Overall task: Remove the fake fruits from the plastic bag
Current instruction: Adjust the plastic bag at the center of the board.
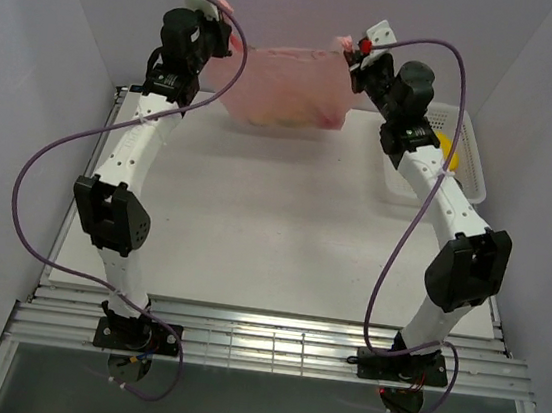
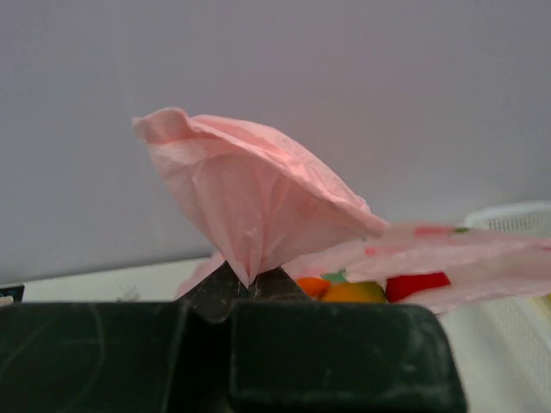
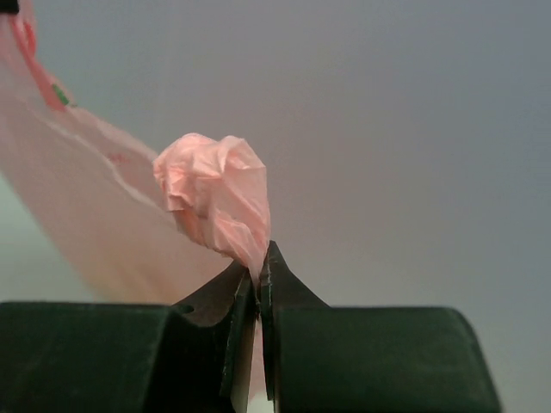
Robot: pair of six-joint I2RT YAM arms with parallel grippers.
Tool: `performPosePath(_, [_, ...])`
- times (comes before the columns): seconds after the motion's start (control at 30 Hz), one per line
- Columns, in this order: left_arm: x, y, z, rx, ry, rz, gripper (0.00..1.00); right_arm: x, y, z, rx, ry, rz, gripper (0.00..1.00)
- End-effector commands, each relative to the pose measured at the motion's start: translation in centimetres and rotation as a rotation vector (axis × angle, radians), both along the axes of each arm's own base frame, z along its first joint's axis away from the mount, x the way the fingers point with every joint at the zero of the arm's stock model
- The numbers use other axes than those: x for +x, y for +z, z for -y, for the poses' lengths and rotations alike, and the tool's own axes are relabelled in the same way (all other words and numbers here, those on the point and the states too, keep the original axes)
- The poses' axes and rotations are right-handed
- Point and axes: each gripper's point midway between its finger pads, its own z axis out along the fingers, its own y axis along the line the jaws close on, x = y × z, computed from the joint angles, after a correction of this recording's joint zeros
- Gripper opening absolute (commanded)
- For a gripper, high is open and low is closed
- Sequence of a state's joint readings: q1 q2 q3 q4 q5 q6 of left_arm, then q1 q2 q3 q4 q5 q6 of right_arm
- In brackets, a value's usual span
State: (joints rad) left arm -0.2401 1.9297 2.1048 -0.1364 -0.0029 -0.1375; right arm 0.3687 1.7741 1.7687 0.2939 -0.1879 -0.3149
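Left gripper (image 2: 250, 282) and right gripper (image 3: 261, 268) pinch bunched corners of the plastic bag (image 1: 286, 85). The film seems thin and slippery.

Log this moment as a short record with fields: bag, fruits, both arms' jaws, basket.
bag: thin translucent pink plastic bag, stretched between the two arms at the far side of the white table
left jaws: shut on the bag's left top corner
right jaws: shut on its right top corner
fruits: small glossy toy fruits, red, orange and yellowish, inside the bag
basket: white perforated plastic basket, right of the bag
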Motion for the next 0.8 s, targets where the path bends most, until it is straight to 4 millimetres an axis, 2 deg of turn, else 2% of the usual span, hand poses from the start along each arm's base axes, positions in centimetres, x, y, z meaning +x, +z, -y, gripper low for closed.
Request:
performPosePath(0.0, [-4.2,-1.9,1.8,0.076,-0.178,0.022,0.0,-3.6,-2.9,-0.9,-0.028,0.109,0.002,0.08])
performPosePath(0.03, [-5.1,-8.0,2.1,0.097,-0.217,-0.076,0.0,-4.1,-8.3,-0.9,-0.059,0.117,-0.098,0.08])
performPosePath(0.07, [-7.5,-6.8,2.8,0.098,-0.283,-0.021,0.0,-5.0,-10.5,-0.9,-0.064,0.14,-0.14,0.08])
performPosePath(0.1, [-8.8,-8.4,2.9,0.106,-0.314,-0.041,0.0,-6.5,-10.6,-0.7,-0.047,0.153,-0.129,0.08])
performPosePath(0.13, [-10.2,-10.1,3.1,0.104,-0.344,-0.069,0.0,-7.3,-12.7,-0.5,-0.042,0.161,-0.169,0.08])
performPosePath(0.17, [-12.0,-14.8,3.2,0.105,-0.374,-0.162,0.0,-8.8,-17.3,-0.2,-0.048,0.167,-0.271,0.08])
performPosePath(0.2, [-14.1,-14.7,3.7,0.088,-0.424,-0.16,0.0,-9.7,-18.7,-0.1,-0.049,0.176,-0.297,0.08])
performPosePath(0.23, [-15.4,-15.9,4.0,0.073,-0.451,-0.193,0.0,-10.9,-19.3,0.2,-0.047,0.18,-0.317,0.08])
performPosePath(0.27, [-17.2,-19.3,4.1,0.058,-0.478,-0.272,0.0,-12.3,-22.3,0.4,-0.058,0.19,-0.387,0.08])
performPosePath(0.3, [-19.1,-19.3,4.9,0.02,-0.53,-0.294,0.0,-13.3,-22.6,0.5,-0.052,0.199,-0.395,0.08])
performPosePath(0.33, [-20.3,-20.3,5.2,0.005,-0.549,-0.324,0.0,-14.0,-23.6,0.6,-0.053,0.201,-0.425,0.08])
performPosePath(0.37, [-21.7,-22.8,5.2,-0.009,-0.545,-0.396,0.0,-15.1,-25.5,0.7,-0.053,0.207,-0.475,0.08])
performPosePath(0.4, [-22.4,-23.6,5.3,-0.029,-0.519,-0.427,0.0,-15.9,-25.4,0.9,-0.046,0.209,-0.479,0.08])
performPosePath(0.43, [-23.3,-23.3,5.1,-0.042,-0.504,-0.424,0.0,-16.4,-26.0,1.0,-0.046,0.213,-0.492,0.08])
performPosePath(0.5, [-25.1,-24.5,5.7,-0.047,-0.494,-0.464,0.0,-17.8,-27.0,1.5,-0.036,0.21,-0.516,0.08])
performPosePath(0.53, [-25.2,-24.3,5.5,-0.046,-0.448,-0.456,0.02,-18.2,-27.2,1.5,-0.034,0.212,-0.52,0.08])
performPosePath(0.57, [-26.0,-23.7,5.5,-0.045,-0.443,-0.447,0.11,-18.6,-27.5,1.7,-0.036,0.206,-0.529,0.08])
performPosePath(0.6, [-26.7,-23.5,5.9,-0.044,-0.451,-0.451,0.17,-18.9,-27.3,2.1,-0.033,0.196,-0.525,0.08])
performPosePath(0.63, [-27.1,-23.4,6.0,-0.059,-0.45,-0.458,0.23,-19.2,-27.9,2.4,-0.042,0.187,-0.536,0.08])
performPosePath(0.67, [-28.0,-23.2,5.9,-0.064,-0.454,-0.471,0.47,-19.4,-28.3,2.9,-0.05,0.165,-0.55,0.08])
performPosePath(0.7, [-29.0,-23.9,6.0,-0.062,-0.46,-0.514,0.63,-19.6,-28.1,3.2,-0.052,0.155,-0.538,0.08])
performPosePath(0.73, [-29.7,-23.7,6.1,-0.064,-0.468,-0.525,0.84,-19.9,-28.5,3.5,-0.068,0.145,-0.541,0.08])
performPosePath(0.77, [-30.3,-22.7,6.1,-0.068,-0.474,-0.512,0.98,-19.8,-28.5,3.9,-0.074,0.123,-0.536,0.08])
